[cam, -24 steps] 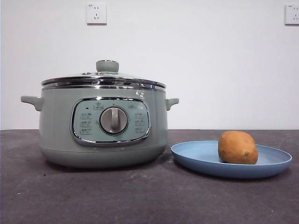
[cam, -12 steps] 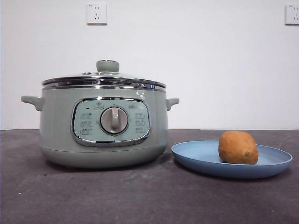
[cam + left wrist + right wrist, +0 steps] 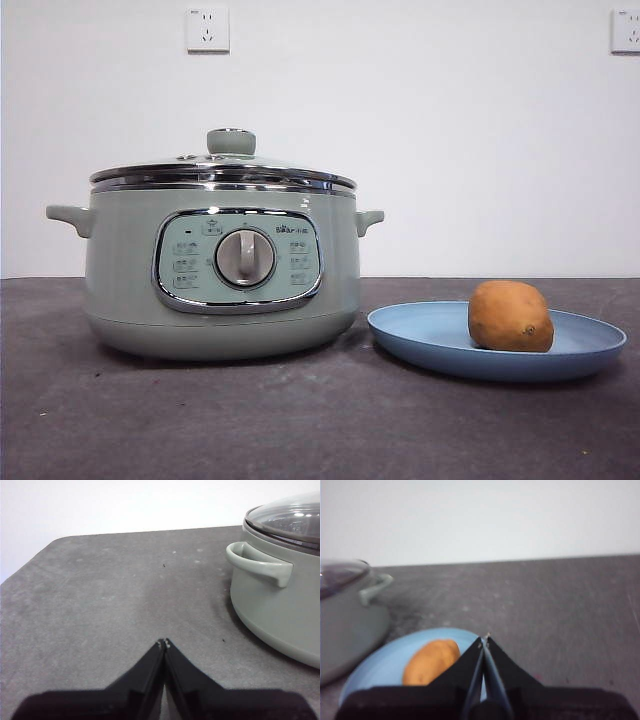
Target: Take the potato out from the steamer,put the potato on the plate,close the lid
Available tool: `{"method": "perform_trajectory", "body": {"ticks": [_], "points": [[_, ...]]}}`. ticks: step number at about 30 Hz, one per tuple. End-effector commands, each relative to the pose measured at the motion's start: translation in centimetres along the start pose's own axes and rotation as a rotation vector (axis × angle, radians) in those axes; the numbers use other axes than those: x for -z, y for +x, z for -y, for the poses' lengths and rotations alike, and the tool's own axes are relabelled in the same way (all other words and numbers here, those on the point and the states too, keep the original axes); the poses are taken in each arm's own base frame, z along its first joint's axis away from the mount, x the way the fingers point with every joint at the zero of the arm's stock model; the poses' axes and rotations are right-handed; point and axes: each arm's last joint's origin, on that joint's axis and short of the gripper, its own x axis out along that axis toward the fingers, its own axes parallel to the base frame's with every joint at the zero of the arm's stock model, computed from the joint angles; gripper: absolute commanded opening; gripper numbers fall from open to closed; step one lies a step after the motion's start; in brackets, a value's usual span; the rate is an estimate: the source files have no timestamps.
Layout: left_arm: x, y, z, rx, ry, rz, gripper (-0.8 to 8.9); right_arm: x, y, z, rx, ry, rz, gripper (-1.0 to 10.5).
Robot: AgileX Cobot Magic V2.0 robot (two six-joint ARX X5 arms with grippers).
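Note:
The orange-brown potato lies on the light-blue plate at the right of the front view. Left of the plate stands the sage-green steamer, with the glass lid seated on its rim. Neither arm shows in the front view. My left gripper is shut and empty, above bare table beside the steamer's handle, with the lid seen above that. My right gripper is shut and empty, held back from the potato on the plate; the steamer sits beyond.
The dark grey table runs under everything. A white wall with two power sockets stands behind. Bare table lies on the side of the steamer away from the plate.

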Motion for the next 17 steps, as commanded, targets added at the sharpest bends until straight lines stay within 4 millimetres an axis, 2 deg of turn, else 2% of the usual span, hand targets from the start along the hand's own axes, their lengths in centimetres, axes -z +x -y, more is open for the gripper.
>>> {"method": "perform_trajectory", "body": {"ticks": [1, 7, 17], "points": [[0.5, 0.1, 0.0, -0.003, -0.007, -0.013, -0.04, 1.0, 0.2, 0.1, 0.005, 0.027, -0.017, 0.0], [0.5, 0.1, 0.0, -0.003, -0.007, -0.013, -0.04, 2.2, 0.3, 0.3, 0.035, 0.040, -0.102, 0.0], [0.5, 0.1, 0.0, -0.003, -0.007, -0.013, -0.04, 2.2, 0.3, 0.3, 0.037, 0.080, -0.098, 0.0]]}}
